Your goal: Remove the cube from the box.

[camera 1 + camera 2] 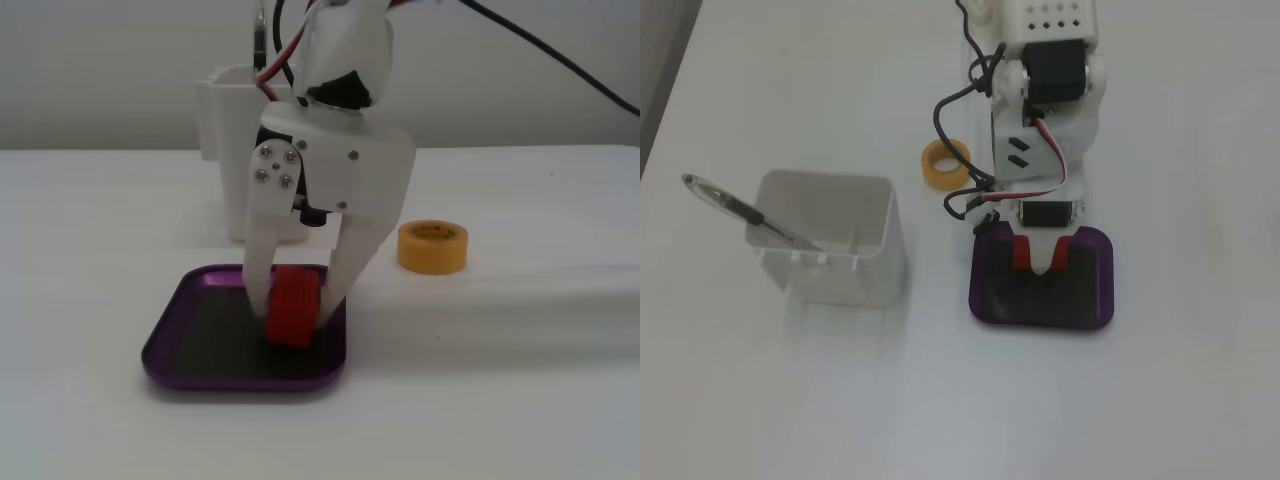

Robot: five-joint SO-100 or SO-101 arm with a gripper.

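The white gripper [296,318] is closed around the red cube [292,305], one finger on each side. The cube sits tilted in the purple box [180,335], near its back edge. A yellow tape roll [432,246] lies on the table [520,400] nearby.

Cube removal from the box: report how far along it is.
Done: the end effector has reached down into the purple box, and its fingers stand on either side of the red cube, apparently closed on it. In hand: the grasp, with the cube's lower end at the box's dark bottom. Left: lifting the cube over the rim and setting it on the table.
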